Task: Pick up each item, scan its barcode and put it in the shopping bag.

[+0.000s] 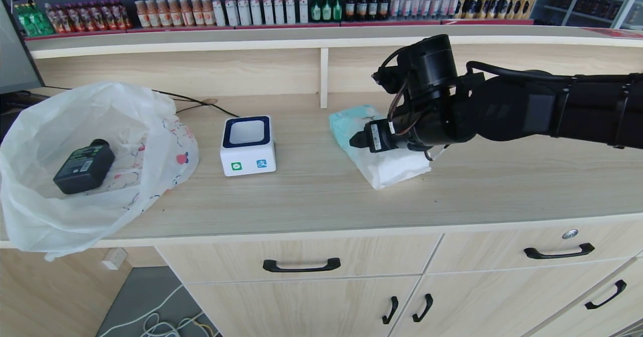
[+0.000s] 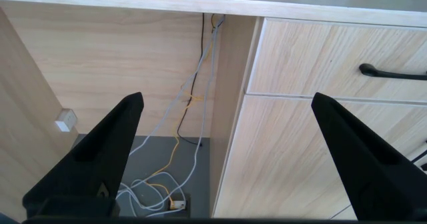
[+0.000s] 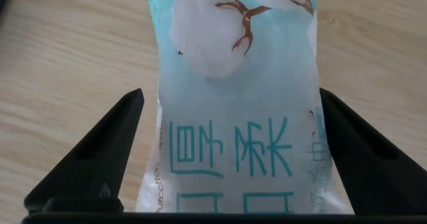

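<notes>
Pack (image 1: 392, 169) of tissues lies flat on the desk (image 1: 301, 196), to the right of the scanner (image 1: 247, 146) and well apart from the bag (image 1: 30, 201). The bag slumps open at the desk's left end with a dark bottle (image 1: 83, 167) lying inside. The right hand (image 3: 230, 101) hangs over the pack (image 3: 233, 44), spread wide, with one finger (image 3: 100, 164) along each long side; whether they touch the wrapper I cannot tell. The pack's teal end points toward the back of the desk, its white end toward the front edge. The left hand (image 2: 227, 97) is below the desk top, also spread wide and holding nothing. It faces the cupboard front beside a drawer (image 2: 333, 57), with cables (image 2: 160, 184) on the floor beneath.
</notes>
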